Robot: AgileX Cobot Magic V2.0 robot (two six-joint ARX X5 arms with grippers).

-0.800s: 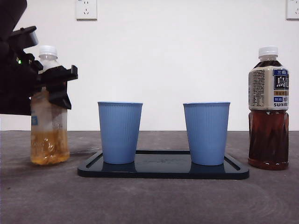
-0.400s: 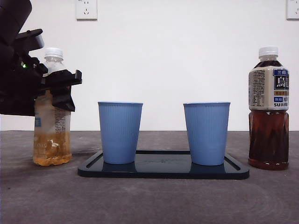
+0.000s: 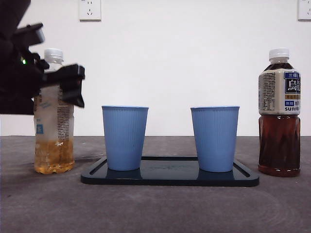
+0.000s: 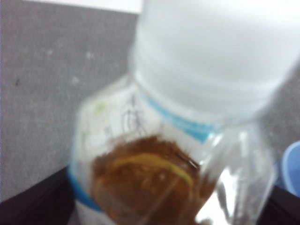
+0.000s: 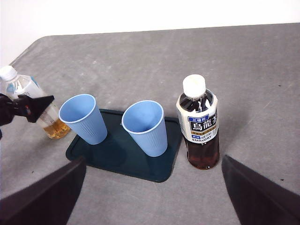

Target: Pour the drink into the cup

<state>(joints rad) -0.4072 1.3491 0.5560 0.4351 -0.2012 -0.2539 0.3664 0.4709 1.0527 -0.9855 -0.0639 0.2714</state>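
Observation:
A clear bottle [image 3: 53,141] with a white cap and amber drink in its lower part stands upright at the table's left. My left gripper [image 3: 68,85] is opening around its upper body, and the bottle [image 4: 154,178] fills the left wrist view between the jaws. Two blue cups, the left cup [image 3: 125,138] and the right cup [image 3: 215,138], stand empty on a dark tray [image 3: 170,177]. The left cup is the one nearer the clear bottle. My right gripper [image 5: 153,161] hangs open high above the table, away from everything.
A capped bottle of dark tea [image 3: 279,111] with a white-and-blue label stands right of the tray, also seen in the right wrist view [image 5: 199,126]. The tray [image 5: 117,154] lies between the two bottles on grey cloth. A white wall is behind.
The clear bottle stayed upright and shifted slightly toward the tray. The left gripper rose a little on the bottle.

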